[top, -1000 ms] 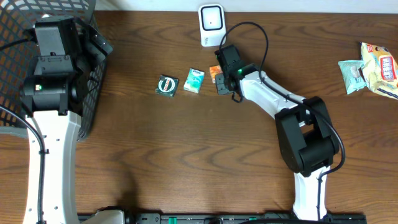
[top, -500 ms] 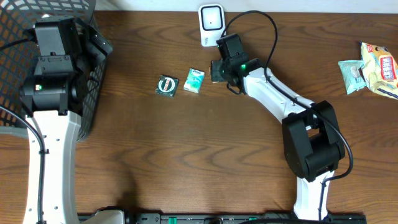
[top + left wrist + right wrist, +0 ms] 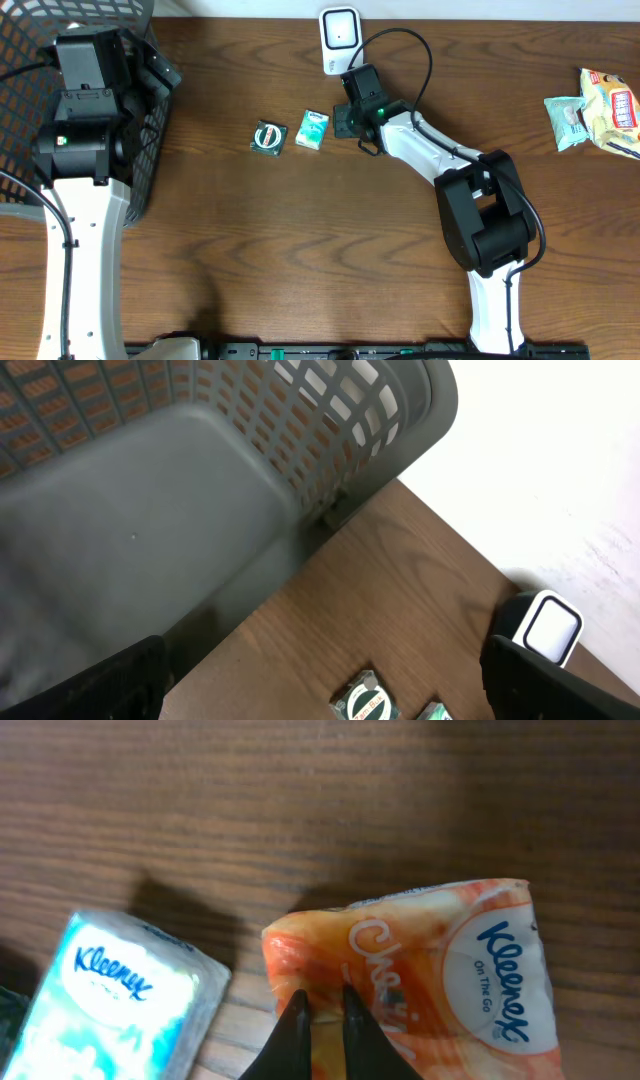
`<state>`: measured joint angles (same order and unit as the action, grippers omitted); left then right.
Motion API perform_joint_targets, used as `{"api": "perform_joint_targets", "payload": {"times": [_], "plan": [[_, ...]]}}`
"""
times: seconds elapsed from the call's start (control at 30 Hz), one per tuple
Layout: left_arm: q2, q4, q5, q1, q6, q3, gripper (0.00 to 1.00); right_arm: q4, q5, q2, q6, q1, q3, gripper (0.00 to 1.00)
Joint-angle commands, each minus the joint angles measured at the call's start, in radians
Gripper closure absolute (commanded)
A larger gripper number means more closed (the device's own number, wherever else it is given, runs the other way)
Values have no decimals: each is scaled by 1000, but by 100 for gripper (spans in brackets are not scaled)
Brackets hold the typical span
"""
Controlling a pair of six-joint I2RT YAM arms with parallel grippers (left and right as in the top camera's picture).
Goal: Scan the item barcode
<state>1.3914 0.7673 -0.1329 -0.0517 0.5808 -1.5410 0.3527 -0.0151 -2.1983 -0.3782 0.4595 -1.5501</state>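
Right gripper [image 3: 322, 1005]: closed to a narrow pinch. In the wrist view the two fingertips bite a fold of wrapper near the left end of the orange tissue pack [image 3: 450, 980].

Left gripper [image 3: 325, 680]: jaws spread wide and holding nothing, parked over by the basket [image 3: 200, 510].

Item position: the orange pack sits on the table [image 3: 300, 250], just below the white scanner [image 3: 340, 35]. The overhead view hides it under the right gripper. We cannot tell whether it has left the wood.

Neighbours: a teal tissue pack [image 3: 120, 990] lies just to its left, apart from it, and a square green packet [image 3: 268, 137] lies beyond that. Snack bags [image 3: 600, 110] are well apart at the far right edge.

Handling: we judge it light and soft, a film wrapper over folded tissues. It will squash and sag rather than hold its shape, and the film looks glossy, so probably a little slippery. It is not fragile.

Grip note: a pinch on loose film near one end may let the pack droop or twist when raised. We think a hold across the body would sit steadier.

Barcode: none is visible, since only the logo face shows. We suspect the code is underneath, so the pack may need turning toward the scanner window.

Risk: the fold could slip out of the pinch, or the teal pack could get nudged.
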Motion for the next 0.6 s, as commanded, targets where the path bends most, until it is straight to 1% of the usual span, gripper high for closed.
{"api": "perform_joint_targets", "payload": {"times": [0.0, 0.07, 0.17, 0.3, 0.4, 0.47, 0.57], "plan": [[-5, 3, -2, -4, 12, -2, 2, 64, -19, 3, 44, 1, 0, 96], [-5, 3, -2, -4, 12, -2, 2, 114, -32, 18, 43, -8, 0, 99], [-5, 3, -2, -4, 12, -2, 2, 188, -38, 51, 75, -28, 0, 99], [-6, 3, -2, -4, 12, -2, 2, 281, -43, 110, 152, -54, 0, 98], [-5, 3, -2, -4, 12, -2, 2, 348, -61, 168, 157, -73, 0, 97], [-5, 3, -2, -4, 12, -2, 2, 378, -61, 201, 159, -83, 0, 93], [-5, 3, -2, -4, 12, -2, 2, 415, -61, 251, 158, -106, 0, 85]]}}
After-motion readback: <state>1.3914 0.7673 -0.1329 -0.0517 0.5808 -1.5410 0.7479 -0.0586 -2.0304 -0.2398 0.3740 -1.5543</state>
